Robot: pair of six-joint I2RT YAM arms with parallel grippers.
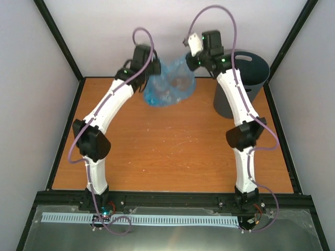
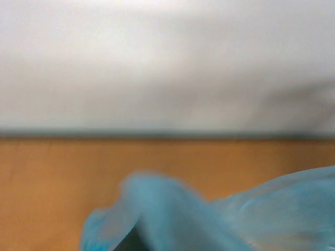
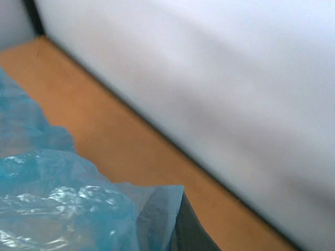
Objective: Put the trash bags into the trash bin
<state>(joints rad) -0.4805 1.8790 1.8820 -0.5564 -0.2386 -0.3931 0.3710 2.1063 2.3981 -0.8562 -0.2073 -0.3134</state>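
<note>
The light-blue translucent trash bag (image 1: pixel 170 83) hangs in the air at the back of the table, stretched between my two grippers. My left gripper (image 1: pixel 152 71) is shut on its left edge. My right gripper (image 1: pixel 196 64) is shut on its right edge. The dark grey trash bin (image 1: pixel 238 86) stands at the back right, just right of the right gripper, with a slot showing on its upper face. In the left wrist view the bag (image 2: pixel 225 219) covers the jaws. In the right wrist view the bag (image 3: pixel 63 204) drapes over a dark finger (image 3: pixel 194 236).
The orange wooden table (image 1: pixel 172 151) is ringed by a black frame and white walls. The back wall (image 1: pixel 172 31) is close behind the bag and the grippers. The right arm's forearm (image 1: pixel 238 99) passes in front of the bin.
</note>
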